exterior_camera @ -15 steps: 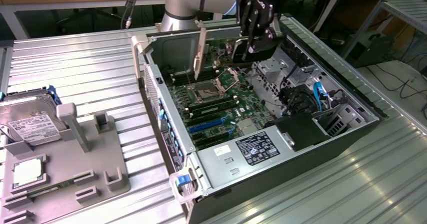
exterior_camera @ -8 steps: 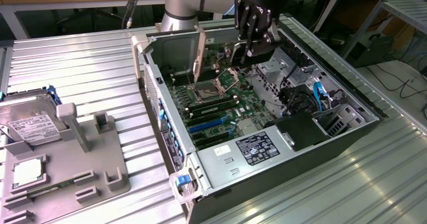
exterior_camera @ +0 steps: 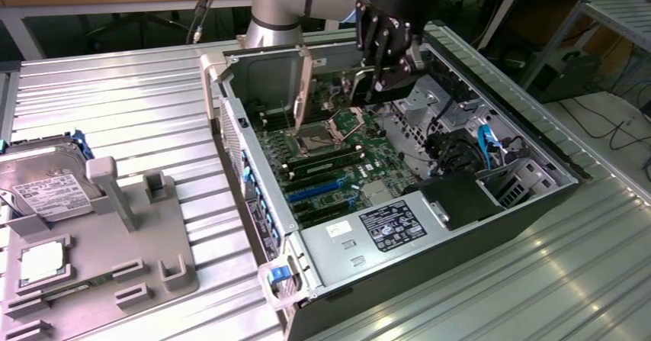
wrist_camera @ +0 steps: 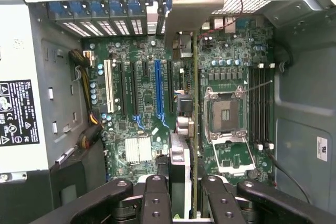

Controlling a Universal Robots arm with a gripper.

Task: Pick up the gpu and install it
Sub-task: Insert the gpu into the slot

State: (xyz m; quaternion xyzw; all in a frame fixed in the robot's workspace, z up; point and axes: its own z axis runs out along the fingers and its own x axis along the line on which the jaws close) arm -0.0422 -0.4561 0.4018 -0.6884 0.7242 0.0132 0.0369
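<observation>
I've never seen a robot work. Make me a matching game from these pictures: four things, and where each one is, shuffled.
Things: 1 gpu; 2 hard drive; 3 square silver chip; 4 long blue slot.
Places: A on the motherboard; B on the grey holder, white label showing; C clamped in the gripper, above the motherboard; D in a square recess of the grey holder.
Pairs: 1-C; 2-B; 3-D; 4-A.
</observation>
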